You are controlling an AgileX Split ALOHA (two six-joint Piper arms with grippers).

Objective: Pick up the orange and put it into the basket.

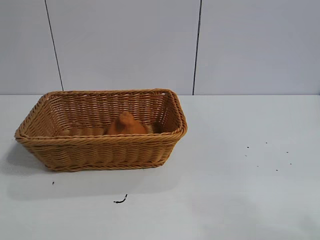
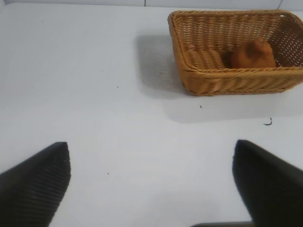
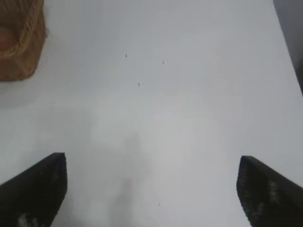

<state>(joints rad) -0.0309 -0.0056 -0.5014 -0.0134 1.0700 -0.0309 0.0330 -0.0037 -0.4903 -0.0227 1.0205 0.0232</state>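
The orange (image 1: 126, 124) lies inside the wicker basket (image 1: 100, 150) on the left half of the white table, knobby top up. It also shows in the left wrist view (image 2: 253, 54), inside the basket (image 2: 222, 82). My left gripper (image 2: 151, 156) is open and empty, well back from the basket over bare table. My right gripper (image 3: 151, 163) is open and empty over bare table, with only a corner of the basket (image 3: 21, 56) in its view. Neither arm shows in the exterior view.
A small dark scrap (image 1: 120, 200) lies on the table in front of the basket, also in the left wrist view (image 2: 268, 123). Several dark specks (image 1: 260, 155) dot the table's right side. A grey panelled wall stands behind.
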